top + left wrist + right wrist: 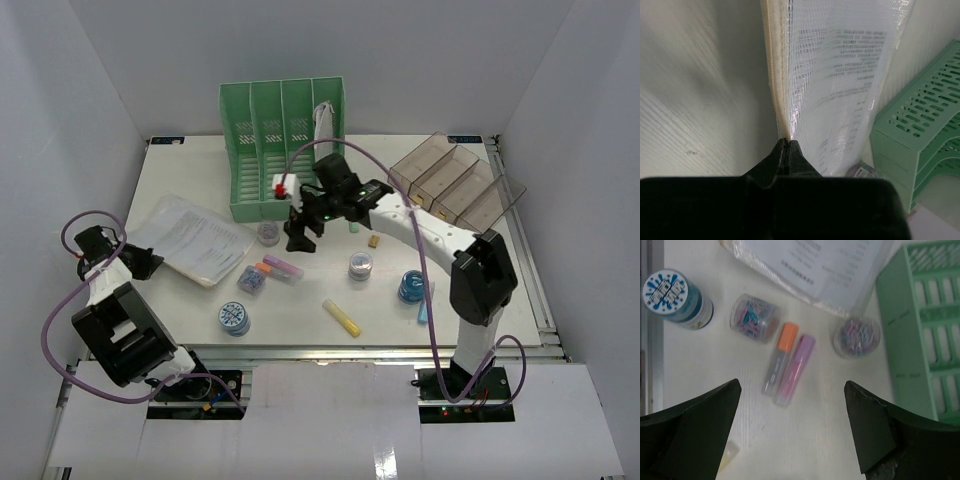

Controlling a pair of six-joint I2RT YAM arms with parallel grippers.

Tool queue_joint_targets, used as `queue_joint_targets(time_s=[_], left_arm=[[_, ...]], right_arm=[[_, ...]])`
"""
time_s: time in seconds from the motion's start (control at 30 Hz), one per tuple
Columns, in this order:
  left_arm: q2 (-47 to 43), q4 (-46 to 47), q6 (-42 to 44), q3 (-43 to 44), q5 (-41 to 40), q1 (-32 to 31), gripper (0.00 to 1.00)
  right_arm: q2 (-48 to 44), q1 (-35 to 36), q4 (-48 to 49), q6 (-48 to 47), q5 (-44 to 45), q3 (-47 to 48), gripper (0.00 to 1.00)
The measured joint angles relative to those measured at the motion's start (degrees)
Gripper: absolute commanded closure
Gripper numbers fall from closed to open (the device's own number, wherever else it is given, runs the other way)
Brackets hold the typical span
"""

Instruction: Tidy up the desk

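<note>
The white desk (190,170) holds scattered stationery. My left gripper (143,262) is at the left corner of a clear plastic document sleeve (192,238). In the left wrist view its jaws (788,143) are closed on the sleeve's seamed edge (782,75). My right gripper (300,236) is open and empty, hovering above the desk in front of the green file rack (283,150). In the right wrist view the gripper (791,390) stands wide open above an orange highlighter (780,357) and a purple highlighter (795,370) lying side by side.
A brown compartment tray (455,180) stands at the back right. Paperclip jars (268,233) (251,279) (360,265), two blue-lidded jars (234,318) (411,287), a yellow highlighter (341,317) and a small eraser (374,240) lie about. A metal rail (330,350) runs along the front edge.
</note>
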Motion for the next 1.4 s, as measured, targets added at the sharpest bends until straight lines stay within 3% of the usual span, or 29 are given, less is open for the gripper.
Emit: queue_joint_targets(time_s=[0.13,0.3,0.67,0.87,1.03,1.13,1.27,1.33,1.37,1.4], left_arm=[[0.03,-0.38,-0.99,0.29,2.06,0.02,1.0],[0.19,-0.64,-1.73,0.39,3.63,0.04,1.0],[0.52,-0.81,-2.59,0.42,6.82,0.19,1.0],[0.52,-0.81,-2.9,0.44,8.33,0.26,1.0],[0.51,-0.81,-3.24,0.44,9.29,0.28,1.0],[0.5,-0.81,-3.42,0.44,9.59,0.29,1.0],[0.48,-0.91,-3.55,0.44,10.0,0.3,1.0],[0.47,-1.01,-3.57,0.44,10.06,0.3,0.89],[0.45,-0.98,-3.58,0.44,9.98,0.33,0.77],[0.44,-0.93,-3.6,0.44,9.85,0.38,0.6]], right_arm=[[5.37,9.87,3.35,-3.53,8.32,5.14,0.1],[12.68,16.65,4.53,-6.83,11.53,11.35,0.1],[24.37,22.71,11.99,-7.41,15.61,20.84,0.08],[27.5,23.28,16.46,-6.31,18.83,21.55,0.0],[30.7,23.08,21.37,-6.15,23.64,21.59,0.23],[32.97,22.97,23.2,-7.11,26.07,21.66,0.5],[34.98,22.91,25.07,-7.99,28.32,21.7,0.79],[35.21,22.91,25.94,-8.18,29.27,21.72,0.87],[35.21,22.91,26.53,-8.17,29.71,21.74,0.9],[35.21,22.88,27.06,-8.16,29.96,21.77,0.92]])
